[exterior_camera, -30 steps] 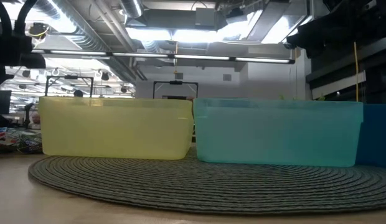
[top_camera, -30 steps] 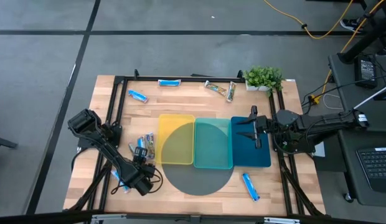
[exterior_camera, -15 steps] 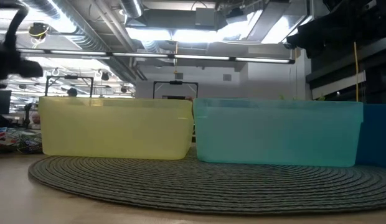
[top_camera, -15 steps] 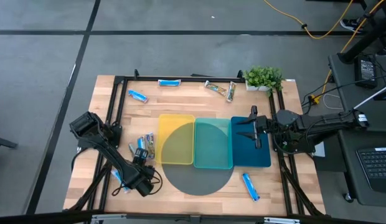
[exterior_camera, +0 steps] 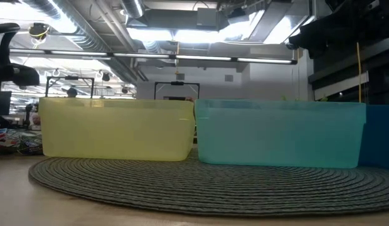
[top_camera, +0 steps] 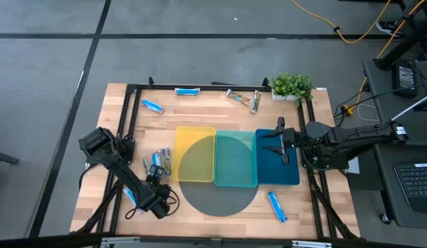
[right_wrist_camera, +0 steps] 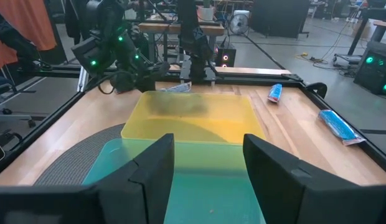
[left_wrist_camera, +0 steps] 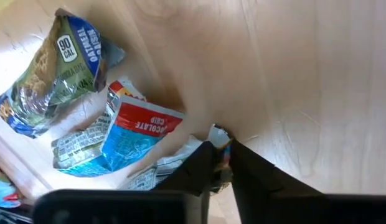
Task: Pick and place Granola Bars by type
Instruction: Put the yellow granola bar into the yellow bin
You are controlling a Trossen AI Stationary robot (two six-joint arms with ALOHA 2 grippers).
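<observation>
Wooden table point(top_camera: 200, 114), left gripper point(left_wrist_camera: 221, 163) closing on silvery bar point(left_wrist_camera: 213, 138) lying flat

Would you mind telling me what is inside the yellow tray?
The yellow tray appears empty; only the grey mat shows through it. The low view's translucent wall reveals no bars.

We cannot read, from overhead, how the left gripper point(top_camera: 156, 180) meets the clustered Granola Bars point(top_camera: 158, 162); they are too small. In its wrist view, the fingertips point(left_wrist_camera: 219, 163) hide one wrapper's end point(left_wrist_camera: 219, 132), and the picture's edge crops another bar point(left_wrist_camera: 6, 190). The yellow tray point(exterior_camera: 116, 129) tints the table beneath it.
</observation>
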